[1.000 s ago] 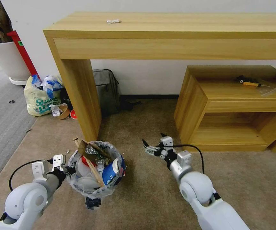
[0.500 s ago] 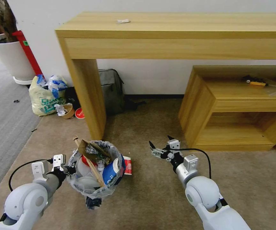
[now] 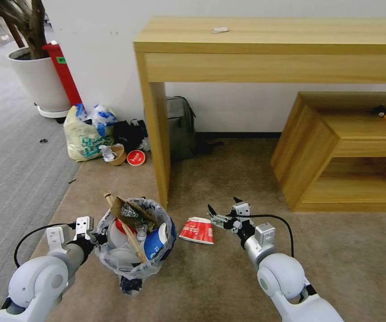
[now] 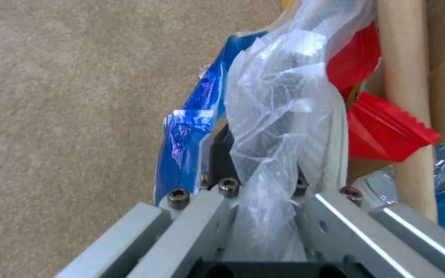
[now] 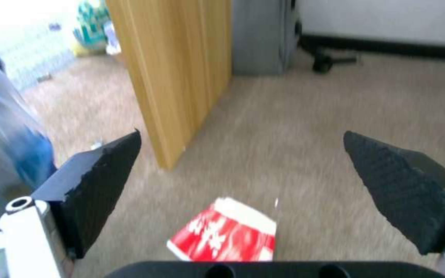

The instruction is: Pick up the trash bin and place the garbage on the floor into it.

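carpet (image 3: 228,277) under wooden desk (image 3: 157,129) — left gripper (image 3: 95,238) clamps trash bin (image 3: 134,264), right gripper (image 3: 222,211) fingers spread wide.

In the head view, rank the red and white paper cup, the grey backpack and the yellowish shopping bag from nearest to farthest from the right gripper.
From the open right gripper:
1. Red and white paper cup, on the carpet just beside it.
2. Grey backpack, behind the desk leg.
3. Yellowish shopping bag, far left by the wall.
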Motion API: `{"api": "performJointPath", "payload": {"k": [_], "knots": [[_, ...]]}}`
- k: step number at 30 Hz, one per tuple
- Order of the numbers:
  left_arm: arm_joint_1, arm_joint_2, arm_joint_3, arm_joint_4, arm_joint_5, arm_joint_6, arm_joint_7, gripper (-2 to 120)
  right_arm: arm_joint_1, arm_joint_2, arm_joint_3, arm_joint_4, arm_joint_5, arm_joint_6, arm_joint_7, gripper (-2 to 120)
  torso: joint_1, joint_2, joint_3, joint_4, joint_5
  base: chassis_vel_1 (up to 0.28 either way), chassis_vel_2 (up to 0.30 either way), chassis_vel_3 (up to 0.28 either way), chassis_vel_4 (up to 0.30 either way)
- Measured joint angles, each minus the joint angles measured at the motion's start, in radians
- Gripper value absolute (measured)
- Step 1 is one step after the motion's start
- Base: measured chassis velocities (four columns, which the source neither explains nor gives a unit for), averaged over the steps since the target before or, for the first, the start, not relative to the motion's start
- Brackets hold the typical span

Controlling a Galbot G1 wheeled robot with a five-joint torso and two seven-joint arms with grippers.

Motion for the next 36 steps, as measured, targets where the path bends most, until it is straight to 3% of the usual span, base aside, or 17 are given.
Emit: {"api": "performJointPath", "payload": {"k": [22,36], "knots": [[-0.036,0.009,0.009,0.024,-0.009,0.0,0.01,0,0.27,0.086,-0.114,-0.454,0.268,-0.266,0.241,100,0.0,0.0,0.0,0.0,0.0001,0.007,0.002,-0.002,-0.004],[-0.166,0.048,0.063,0.098,-0.052,0.0,-0.004,0,0.379,0.12,-0.133,-0.633,0.289,-0.288,0.195,100,0.0,0.0,0.0,-0.0003,0.0001,0.0,0.0,0.0,0.0]]}}
